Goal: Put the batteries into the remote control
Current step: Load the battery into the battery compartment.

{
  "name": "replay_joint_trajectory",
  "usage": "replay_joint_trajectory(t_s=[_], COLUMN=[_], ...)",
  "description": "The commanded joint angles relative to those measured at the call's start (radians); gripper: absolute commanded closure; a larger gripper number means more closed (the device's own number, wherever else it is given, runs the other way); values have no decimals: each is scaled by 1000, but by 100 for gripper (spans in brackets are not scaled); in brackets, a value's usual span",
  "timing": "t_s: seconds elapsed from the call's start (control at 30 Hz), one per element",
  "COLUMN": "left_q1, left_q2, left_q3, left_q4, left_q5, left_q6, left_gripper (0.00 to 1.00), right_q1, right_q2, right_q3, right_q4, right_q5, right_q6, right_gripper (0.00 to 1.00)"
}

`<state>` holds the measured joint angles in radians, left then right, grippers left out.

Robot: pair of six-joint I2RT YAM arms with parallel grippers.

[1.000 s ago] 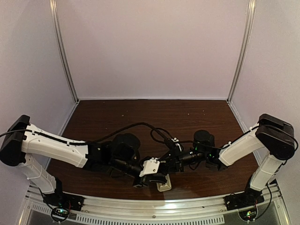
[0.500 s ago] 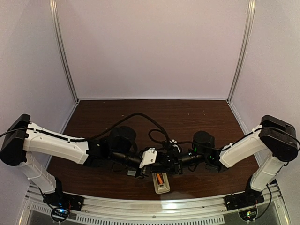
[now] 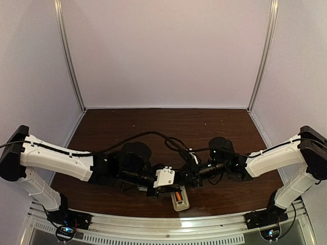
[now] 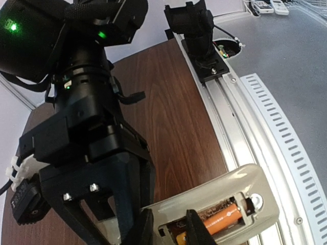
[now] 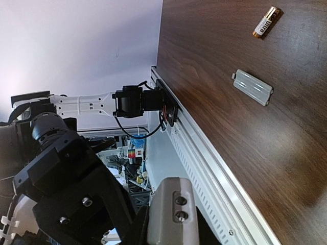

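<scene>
Orange battery (image 4: 219, 221) seated in remote control (image 4: 225, 182) — right hand (image 5: 171, 227) gripping it.

Only 1 word can be made out: small lettering that looks like "ultra", on the side of the loose battery (image 5: 266, 22), well away from the right fingers (image 5: 134, 228). The seated battery (image 4: 219, 220) in the remote control (image 4: 255, 178), just beside the left fingers (image 4: 193, 227), shows no legible print.

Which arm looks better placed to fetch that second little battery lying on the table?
The left. The right gripper is shut on the slim pale beige remote control, steadying it, while the left gripper has parted fingers holding nothing. So it seems better placed to fetch the copper-gold battery lying loose.
</scene>
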<state>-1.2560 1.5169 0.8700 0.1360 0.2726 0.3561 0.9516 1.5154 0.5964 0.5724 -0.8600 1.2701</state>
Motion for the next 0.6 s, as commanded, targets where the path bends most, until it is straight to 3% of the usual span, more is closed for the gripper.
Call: replay_joint_trajectory(t_s=[0.0,0.13,0.27,0.33,0.57], left_q1=[-47,-73,-80,-80,-70], left_q2=[29,-47,-171,-249,-424], left_q3=[12,32,2,-48,-228], left_q4=[-255,-235,-206,-163,16], left_q5=[-183,-236,-298,-330,-495], left_q6=[3,-45,-152,-239,-800], left_gripper=[68,51,16,5,3], right_q1=[-23,-48,-78,-88,-91], right_q2=[-56,-36,-24,-24,-35], right_q3=[64,46,35,38,43], right_q4=[13,22,38,32,13], right_q5=[-33,-9,14,21,57], right_q6=[-123,-149,-162,-173,-191], right_gripper=[100,100,100,100,100])
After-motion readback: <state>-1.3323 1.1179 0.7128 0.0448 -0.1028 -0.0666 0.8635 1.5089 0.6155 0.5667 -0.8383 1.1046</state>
